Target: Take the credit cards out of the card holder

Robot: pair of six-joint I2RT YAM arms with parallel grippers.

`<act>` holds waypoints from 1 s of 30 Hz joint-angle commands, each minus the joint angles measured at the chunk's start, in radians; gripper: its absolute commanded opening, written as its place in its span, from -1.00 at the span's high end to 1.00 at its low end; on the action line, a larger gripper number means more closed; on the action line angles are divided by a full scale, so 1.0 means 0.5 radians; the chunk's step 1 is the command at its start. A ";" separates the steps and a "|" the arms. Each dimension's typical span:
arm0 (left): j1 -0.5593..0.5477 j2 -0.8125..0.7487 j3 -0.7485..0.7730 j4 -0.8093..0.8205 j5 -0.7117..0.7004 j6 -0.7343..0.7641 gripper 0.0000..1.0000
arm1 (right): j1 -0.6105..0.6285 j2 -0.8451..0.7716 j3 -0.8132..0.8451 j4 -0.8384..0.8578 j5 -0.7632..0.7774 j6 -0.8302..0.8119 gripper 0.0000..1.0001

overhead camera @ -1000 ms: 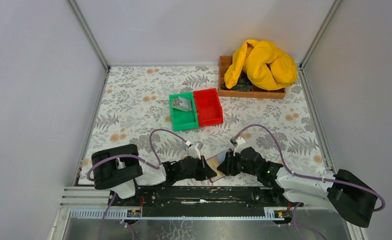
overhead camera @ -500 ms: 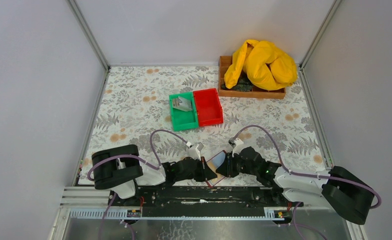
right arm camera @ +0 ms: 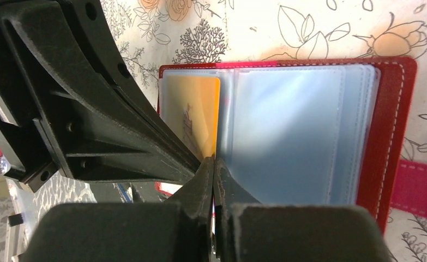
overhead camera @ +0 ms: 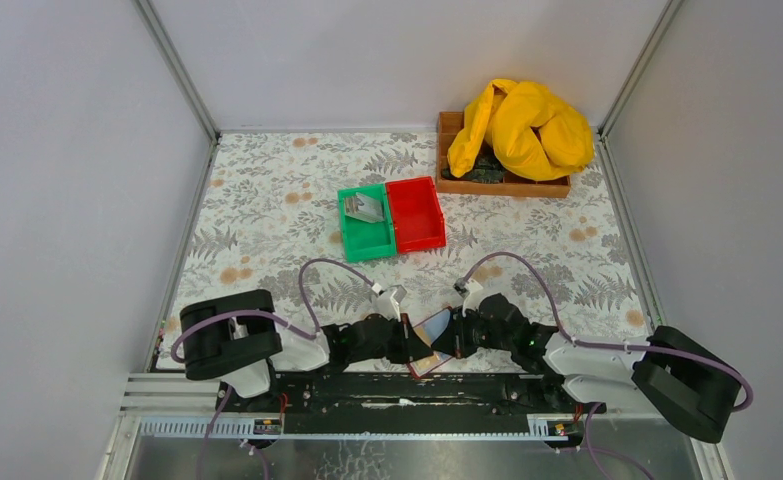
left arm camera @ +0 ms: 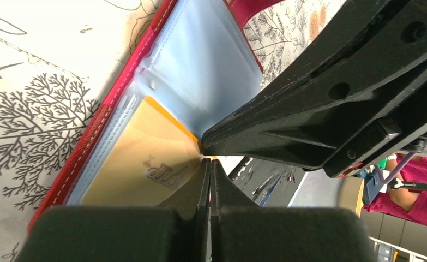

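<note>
The card holder (overhead camera: 434,326), dark red with grey-blue sleeves, lies open between both grippers at the table's near edge. In the right wrist view the card holder (right arm camera: 388,125) shows a gold credit card (right arm camera: 192,112) in its left sleeve. My right gripper (right arm camera: 214,162) is shut on a thin edge at that card's lower corner. In the left wrist view the gold card (left arm camera: 134,158) sits beside the red border of the card holder (left arm camera: 118,93). My left gripper (left arm camera: 210,164) is shut on the holder's edge, tip to tip with the right fingers (left arm camera: 320,109). A grey card (overhead camera: 366,208) lies in the green bin.
A green bin (overhead camera: 352,237) and a red bin (overhead camera: 416,214) stand side by side mid-table. A wooden tray (overhead camera: 451,150) holding a yellow cloth (overhead camera: 522,125) is at the back right. Frame posts and grey walls close in the sides.
My right gripper went from open to shut and moved slightly toward the near edge, still beside the left gripper. The card holder turned a little between them, its grey-blue face now showing.
</note>
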State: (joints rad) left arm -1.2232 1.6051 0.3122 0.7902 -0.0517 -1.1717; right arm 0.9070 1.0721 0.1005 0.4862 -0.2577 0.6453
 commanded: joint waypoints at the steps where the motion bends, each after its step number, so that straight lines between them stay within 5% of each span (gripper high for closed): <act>1: -0.009 -0.142 -0.003 -0.167 -0.030 0.146 1.00 | -0.029 0.046 0.053 0.161 -0.138 0.000 1.00; 13: -0.470 -0.110 0.457 -0.974 -0.323 0.296 1.00 | -0.090 0.310 0.202 0.227 -0.172 -0.004 1.00; 30: -0.391 -0.627 0.028 -1.323 -0.765 -0.043 1.00 | -0.213 0.574 0.378 0.210 -0.137 0.002 1.00</act>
State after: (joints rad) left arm -1.4487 1.3525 0.3607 0.2283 -0.3115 -1.1656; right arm 0.8101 1.3434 0.2592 0.5518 -0.3248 0.6476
